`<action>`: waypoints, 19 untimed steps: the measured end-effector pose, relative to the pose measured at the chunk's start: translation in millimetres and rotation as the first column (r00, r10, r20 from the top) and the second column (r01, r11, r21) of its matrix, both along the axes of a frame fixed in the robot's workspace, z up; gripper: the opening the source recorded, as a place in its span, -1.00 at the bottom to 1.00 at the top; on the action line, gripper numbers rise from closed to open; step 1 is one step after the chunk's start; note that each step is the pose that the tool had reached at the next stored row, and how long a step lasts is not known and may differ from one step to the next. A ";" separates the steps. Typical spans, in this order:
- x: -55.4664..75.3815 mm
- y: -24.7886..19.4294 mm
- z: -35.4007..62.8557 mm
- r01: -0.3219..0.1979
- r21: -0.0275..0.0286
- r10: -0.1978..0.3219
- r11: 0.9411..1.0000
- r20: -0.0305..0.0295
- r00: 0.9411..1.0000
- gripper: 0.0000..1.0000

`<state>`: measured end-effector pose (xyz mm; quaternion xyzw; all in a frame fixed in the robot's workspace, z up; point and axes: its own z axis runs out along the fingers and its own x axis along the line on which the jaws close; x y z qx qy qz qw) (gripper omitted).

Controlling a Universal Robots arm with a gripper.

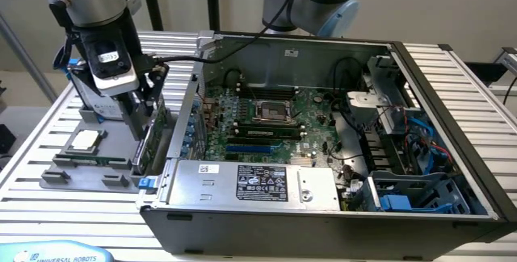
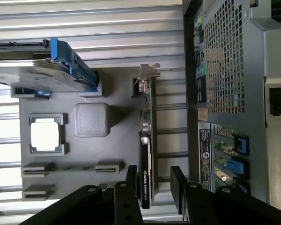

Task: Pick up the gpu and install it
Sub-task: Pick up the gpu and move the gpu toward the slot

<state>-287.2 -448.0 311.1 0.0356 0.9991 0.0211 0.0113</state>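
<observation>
pincer (image 2: 154, 176) wide, astride gpu (image 2: 146, 154) | slatted table (image 1: 65, 213) (grey tray (image 1: 57, 180)) | pale wall (image 1: 452, 8) behind

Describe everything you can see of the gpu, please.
The gpu is a thin card standing on its edge in the grey tray, beside the computer case. It shows a green board edge, a black part with a label, and a silver metal bracket at one end. The open gripper straddles it; contact is unclear.
</observation>
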 end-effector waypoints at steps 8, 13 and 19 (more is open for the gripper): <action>0.0 -0.5 -14.9 0.000 0.000 0.000 1.000 0.000 1.000 -0.15; 0.0 -0.5 -23.9 -0.002 0.000 0.002 1.000 0.000 1.000 -0.15; -0.4 0.0 -34.8 -0.019 0.000 0.019 1.000 0.000 1.000 -0.15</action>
